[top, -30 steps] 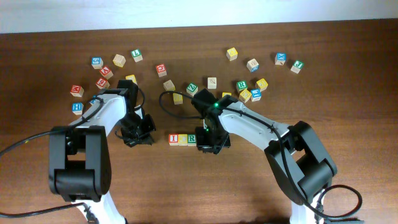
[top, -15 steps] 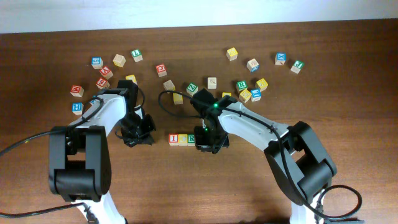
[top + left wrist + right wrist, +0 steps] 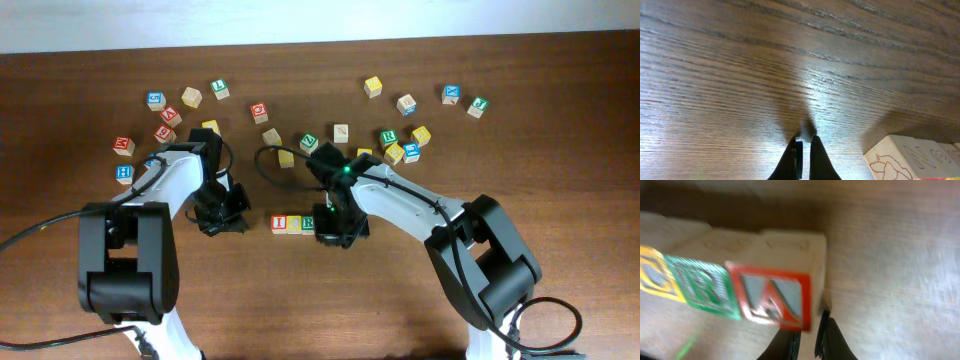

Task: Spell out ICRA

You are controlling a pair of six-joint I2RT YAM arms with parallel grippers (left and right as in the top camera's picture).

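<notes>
spanning view, wooden tabletop [image 3: 400, 300]; loose letter blocks [image 3: 389, 137] scattered far side. i-c-r-a row [image 3: 294, 223] touching, mid-tabletop. right tool [image 3: 809, 330] narrow, empty, just beside a block [image 3: 772, 297] at row end. left tool [image 3: 805, 141] narrow, empty, over bare wood.

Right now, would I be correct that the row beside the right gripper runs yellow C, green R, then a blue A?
Not quite: the A block is framed in red, not blue, as the right wrist view shows. The rest holds: yellow C block, green R block, then the A, beside the right gripper.
</notes>
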